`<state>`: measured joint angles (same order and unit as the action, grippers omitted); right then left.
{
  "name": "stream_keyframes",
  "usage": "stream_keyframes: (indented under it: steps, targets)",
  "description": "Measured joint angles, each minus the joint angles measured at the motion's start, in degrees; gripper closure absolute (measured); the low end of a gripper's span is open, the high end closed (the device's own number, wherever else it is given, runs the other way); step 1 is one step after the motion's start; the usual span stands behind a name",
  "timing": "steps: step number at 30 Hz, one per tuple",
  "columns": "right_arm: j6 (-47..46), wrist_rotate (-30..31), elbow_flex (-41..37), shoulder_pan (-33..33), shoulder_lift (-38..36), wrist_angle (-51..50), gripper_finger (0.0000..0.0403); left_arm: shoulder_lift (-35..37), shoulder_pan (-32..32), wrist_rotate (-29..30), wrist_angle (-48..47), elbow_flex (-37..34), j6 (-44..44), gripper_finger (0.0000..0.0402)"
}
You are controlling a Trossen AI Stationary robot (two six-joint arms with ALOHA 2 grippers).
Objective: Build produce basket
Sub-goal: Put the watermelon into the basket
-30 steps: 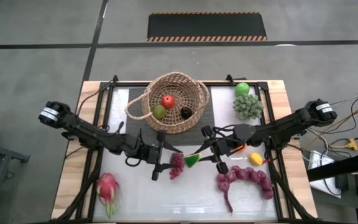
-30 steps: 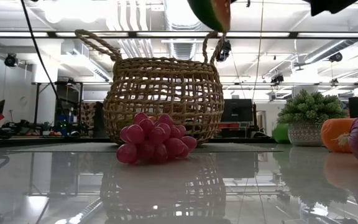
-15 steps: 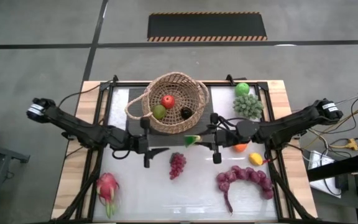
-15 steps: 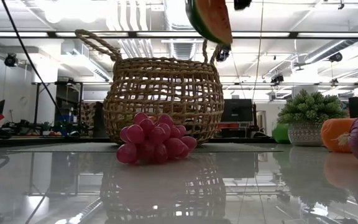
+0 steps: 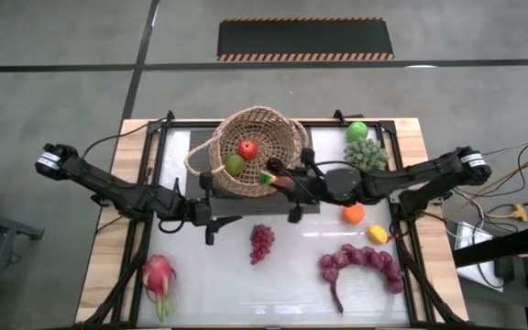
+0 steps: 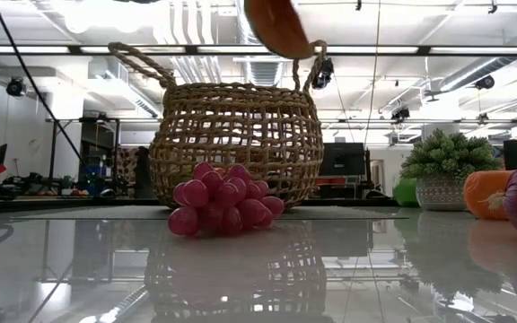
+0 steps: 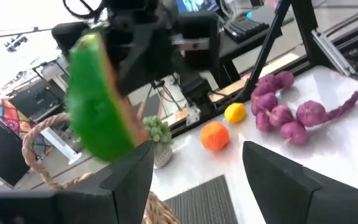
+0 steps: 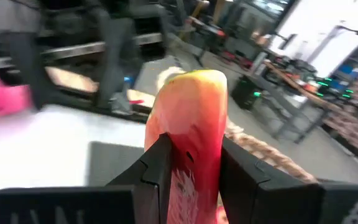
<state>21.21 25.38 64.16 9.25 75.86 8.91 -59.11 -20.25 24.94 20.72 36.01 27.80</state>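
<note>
The basket (image 5: 255, 151) stands on a dark mat at the table's far middle, with a red apple (image 5: 247, 148), a green apple (image 5: 235, 165) and a dark fruit inside. My right gripper (image 5: 285, 181) is shut on the watermelon slice (image 5: 268, 178) over the basket's near-right rim; the low view shows the slice (image 6: 276, 27) above the basket (image 6: 236, 135). My left gripper (image 5: 207, 218) hangs open to the near left of the basket, holding nothing. A small grape bunch (image 5: 261, 243) lies on the table near the middle. My right gripper pinches the watermelon slice between its two fingers (image 8: 157, 171), one on each flat red face (image 8: 191, 155). The fingers reach about level from the table's right. The slice is lifted clear, standing on edge, and its rind end (image 8: 194, 78) sticks out past the fingertips toward the basket.
On the right lie a green apple (image 5: 357, 131), a leafy clump (image 5: 366, 156), an orange (image 5: 353, 214), a lemon (image 5: 377, 234) and a long purple bunch (image 5: 360, 261). A dragon fruit (image 5: 158, 278) lies near left. The basket's loop handles (image 6: 142, 63) rise above its rim.
My right gripper has carried the watermelon slice up and toward the far left, from near the table's middle to over the basket's rim. My left gripper has drawn back from the small grape bunch toward the left and far side. The bunch has stayed in place.
</note>
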Motion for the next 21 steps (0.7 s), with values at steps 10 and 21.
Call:
stream_keyframes:
  steps: [10,21]
  targets:
    - [-3.8,12.25,14.45,-9.1,10.55,-8.44,0.0312,4.43,0.02,2.64,-0.17,-3.05,0.05,0.0173]
    - [-19.23,13.18,34.32,-18.6,23.49,-42.51,0.0312,6.44,0.04,3.29,-0.37,-4.24,-0.38,0.0173]
